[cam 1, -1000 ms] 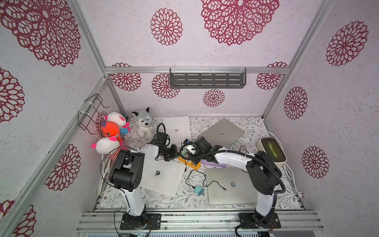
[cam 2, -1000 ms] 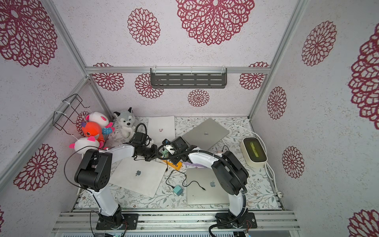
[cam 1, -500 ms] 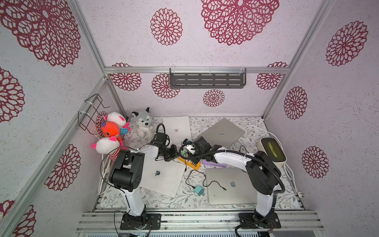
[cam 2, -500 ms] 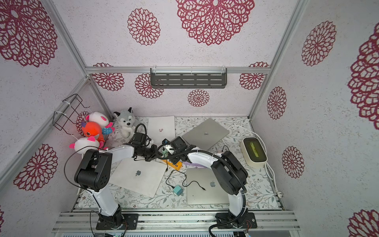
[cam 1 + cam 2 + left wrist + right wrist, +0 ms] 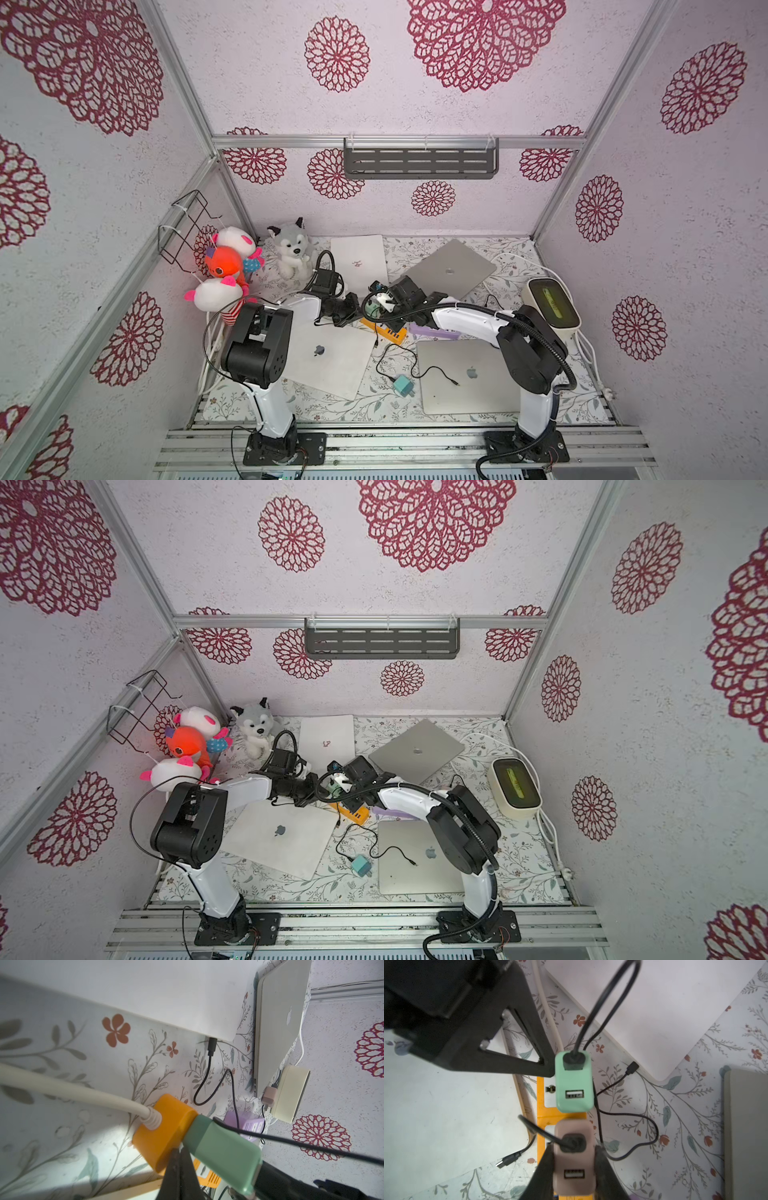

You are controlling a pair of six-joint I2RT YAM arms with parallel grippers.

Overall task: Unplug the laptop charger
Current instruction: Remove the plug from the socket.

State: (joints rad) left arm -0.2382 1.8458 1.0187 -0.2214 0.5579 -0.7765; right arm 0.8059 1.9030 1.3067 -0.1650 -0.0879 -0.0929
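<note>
Tips of your left end effector point(image 5: 180, 1164) are sitting pressed together with nothing between them, touching the orange power strip point(image 5: 164, 1134) just beside the green charger point(image 5: 220, 1147). You are bracing the strip against the desk point(image 5: 83, 1076), it seems, rather than gripping anything. Moving right along the strip, the green charger is sitting plugged in. Next to it the pink charger point(image 5: 573, 1184) is standing on the strip too, with a black cable point(image 5: 542, 1130) running out of its top. Blur is hiding whether its pins are fully seated. Your right end effector point(image 5: 574, 1148) is gripping that pink charger, one finger on each side.

So you are sitting at the pulling step: the grasp is looking made, the plug apparently not yet out. Next you are needing a straight pull away from the strip's face, with the left tips pressing down so the strip is not lifting along. The green charger's cable point(image 5: 602, 1001) is looping close by and could snag.
</note>
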